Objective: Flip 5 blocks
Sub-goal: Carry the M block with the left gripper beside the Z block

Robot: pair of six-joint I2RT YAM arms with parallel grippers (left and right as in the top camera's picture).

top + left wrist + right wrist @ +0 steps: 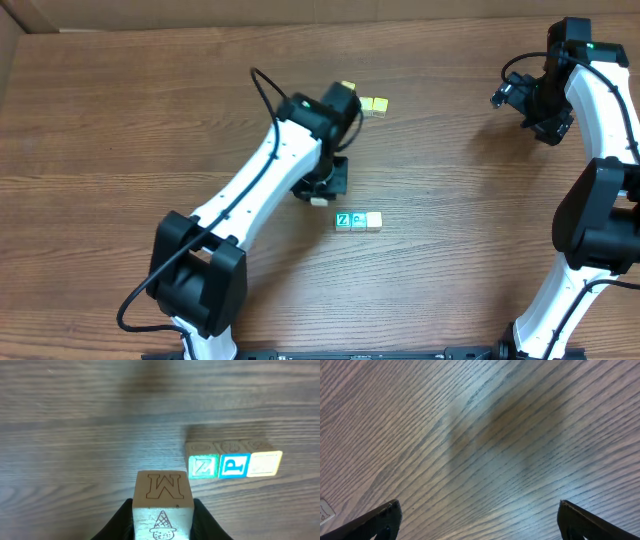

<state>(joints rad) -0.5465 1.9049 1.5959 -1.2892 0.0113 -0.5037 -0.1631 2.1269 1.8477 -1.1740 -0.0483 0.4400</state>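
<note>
Pale wooden cube: dark outlined M, cone drawing. Green-faced wooden cube: white Z. Blue-faced wooden cube: blue P. Desk: brown grain.

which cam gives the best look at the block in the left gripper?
Left wrist. The held block fills the lower centre, M face and an ice-cream-cone picture readable, the left gripper shut on its sides. Overhead: the left arm hides it. Right wrist: only table, the open right gripper and part of a pale block.
</note>
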